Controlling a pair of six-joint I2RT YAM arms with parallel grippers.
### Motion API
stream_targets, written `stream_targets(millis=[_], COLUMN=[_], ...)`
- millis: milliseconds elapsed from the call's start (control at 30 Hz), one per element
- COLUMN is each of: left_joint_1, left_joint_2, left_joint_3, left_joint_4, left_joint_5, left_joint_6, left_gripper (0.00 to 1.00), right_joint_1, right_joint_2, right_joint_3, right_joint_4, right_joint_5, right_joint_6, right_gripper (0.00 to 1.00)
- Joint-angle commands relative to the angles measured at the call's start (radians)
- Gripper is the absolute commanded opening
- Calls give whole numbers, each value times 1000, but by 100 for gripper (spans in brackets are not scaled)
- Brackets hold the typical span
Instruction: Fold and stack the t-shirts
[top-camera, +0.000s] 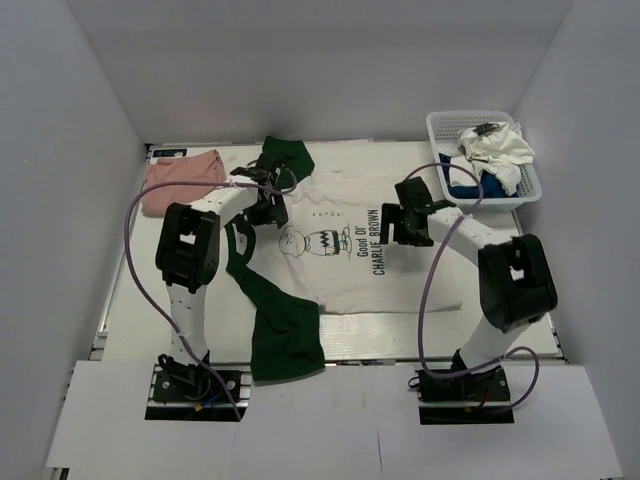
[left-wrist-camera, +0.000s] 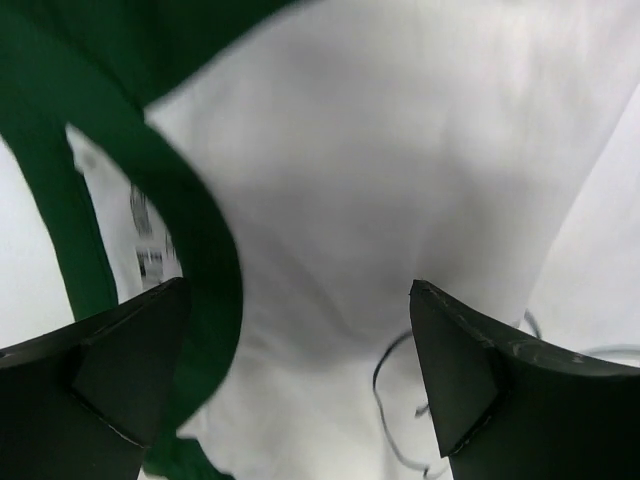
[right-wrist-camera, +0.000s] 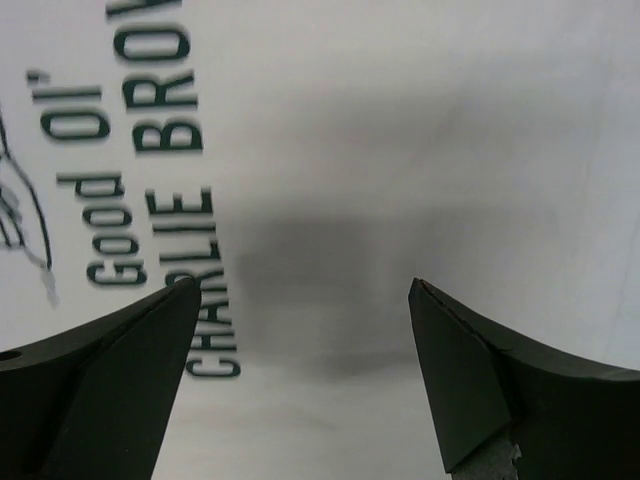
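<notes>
We judge the fold of the Charlie Brown tee (top-camera: 340, 255) to be just starting. It lies spread flat, print up, in the middle of the table, collar to the left, with one green sleeve (top-camera: 290, 158) reaching far and the other (top-camera: 285, 335) trailing off the near edge. The salmon-pink tee (top-camera: 180, 182) sits folded at the far left. The plain white tee (top-camera: 500, 148) and the blue tee (top-camera: 468, 187) wait in the basket (top-camera: 438, 122) at the far right.

The left gripper (top-camera: 272, 208) hangs over the collar (left-wrist-camera: 205, 235) with its jaws spread wide. They hold nothing, and in the wrist view the cloth shows between them. The right gripper (top-camera: 392, 228) hangs over the white body just right of the lettering (right-wrist-camera: 160, 120), equally wide and empty. We cannot tell whether either fingertip touches the cloth.

Next, we think each gripper must drop onto an edge of the shirt and pinch it, ready to carry that side over. The trailing near sleeve probably needs to come in first.
</notes>
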Motion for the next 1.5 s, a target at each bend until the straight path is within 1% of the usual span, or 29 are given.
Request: stream_targets(millis=[0,67,100,167,200,333,467,633,667,700,733,767,833,867,967,1100,1167,1267,1300,1333,1400,1433,1467], left_joint_1=[7,19,28,38,47,72,93,111,121,121,130,130,142,142,165,176,176,176,176,176,176,176,176], left_joint_2=[27,51,61,101,115,173,198,275,305,321,336,353,400,413,445,445,445,390,367,311,246,212,131], left_joint_3=[91,133,153,174,186,228,249,349,389,407,426,465,505,539,571,601,627,653,653,642,621,580,547], left_joint_4=[30,40,49,49,49,40,69,78,78,78,78,78,67,58,58,115,124,136,145,159,159,159,168], left_joint_5=[3,12,12,12,23,60,100,109,118,118,118,127,137,146,167,224,277,345,354,363,373,373,382], left_joint_6=[56,69,80,89,89,89,112,164,164,189,198,198,221,221,221,246,259,281,281,281,292,292,292], left_gripper=[100,100,100,100,100,100,100,100,100,100,100,100,100,100,100,100,100,100,100,100,100,100,100], right_joint_1=[-38,-46,-51,-61,-66,-77,-91,-106,-110,-115,-117,-123,-126,-132,-141,-138,-131,-120,-112,-103,-81,-75,-52], right_joint_2=[98,155,187,229,244,376,438,507,548,591,591,620,661,686,721,754,734,674,659,613,585,536,521], right_joint_3=[162,205,269,302,352,455,485,577,592,642,643,705,748,806,873,942,956,959,959,963,968,966,962], right_joint_4=[81,75,72,81,82,34,35,14,9,-6,-16,-23,-52,-60,-65,-79,-79,-66,-59,-62,-76,-76,-80], right_joint_5=[50,54,48,28,21,15,7,-1,1,5,4,10,15,18,24,2,-33,-116,-129,-149,-148,-143,-153], right_joint_6=[-71,-92,-95,-108,-115,-140,-138,-143,-149,-152,-151,-151,-163,-160,-184,-246,-275,-290,-298,-307,-318,-322,-335], right_gripper=[90,90,90,90,90,90,90,90,90,90,90,90,90,90,90,90,90,90,90,90,90,90,90])
